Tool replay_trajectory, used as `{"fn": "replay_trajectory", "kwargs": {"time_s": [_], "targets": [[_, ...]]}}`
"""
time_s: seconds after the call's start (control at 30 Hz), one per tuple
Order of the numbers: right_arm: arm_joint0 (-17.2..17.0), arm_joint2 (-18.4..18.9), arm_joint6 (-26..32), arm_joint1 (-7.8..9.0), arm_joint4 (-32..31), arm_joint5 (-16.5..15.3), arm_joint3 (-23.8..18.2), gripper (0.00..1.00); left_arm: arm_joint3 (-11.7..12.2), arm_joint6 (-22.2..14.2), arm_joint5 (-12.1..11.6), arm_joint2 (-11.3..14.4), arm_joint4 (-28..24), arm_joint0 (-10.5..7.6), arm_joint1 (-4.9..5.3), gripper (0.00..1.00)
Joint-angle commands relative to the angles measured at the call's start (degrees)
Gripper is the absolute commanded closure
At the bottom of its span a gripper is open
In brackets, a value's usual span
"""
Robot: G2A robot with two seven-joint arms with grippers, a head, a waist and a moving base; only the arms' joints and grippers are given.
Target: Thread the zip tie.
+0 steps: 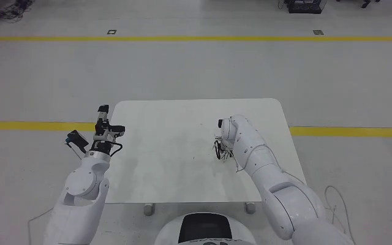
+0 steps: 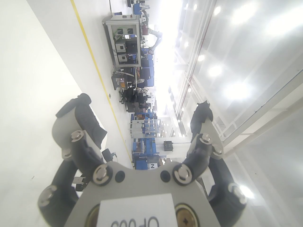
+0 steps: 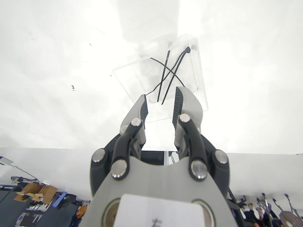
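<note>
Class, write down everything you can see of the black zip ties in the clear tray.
The zip ties are thin black strips, plastic by their look. About three of them lie loose and crossed over one another in a shallow clear tray on the white table. Small heads show at the ends away from the right gripper, and none looks threaded into a loop. The gripper hangs over their nearer tips with its jaws open, seemingly touching none.

You have on hand: zip ties (image 3: 169,72), black, in a clear, colourless tray (image 3: 189,79) at 3 o'clock on the plain white table (image 1: 165,135). The right gripper (image 3: 161,94) is silver with black ribbed pads (image 3: 176,105). The left gripper (image 2: 143,102), at 9 o'clock, is silver with black fingers (image 2: 82,116). The floor line (image 1: 184,38) is yellow.
</note>
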Motion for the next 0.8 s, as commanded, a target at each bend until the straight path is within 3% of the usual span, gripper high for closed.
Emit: {"fn": "replay_trajectory", "kwargs": {"time_s": [0.0,0.5,0.77], "targets": [[0.51,-0.15,-0.57,-0.08,0.46,0.04,1.28,0.73,0.0,0.0,0.0,0.0,0.0,0.0,0.0,0.0],[2.24,-0.81,-8.49,-0.64,3.3,0.29,6.31,0.72,0.0,0.0,0.0,0.0,0.0,0.0,0.0,0.0],[2.79,-1.32,-9.82,-0.87,4.0,0.29,8.12,0.71,0.0,0.0,0.0,0.0,0.0,0.0,0.0,0.0]]}}
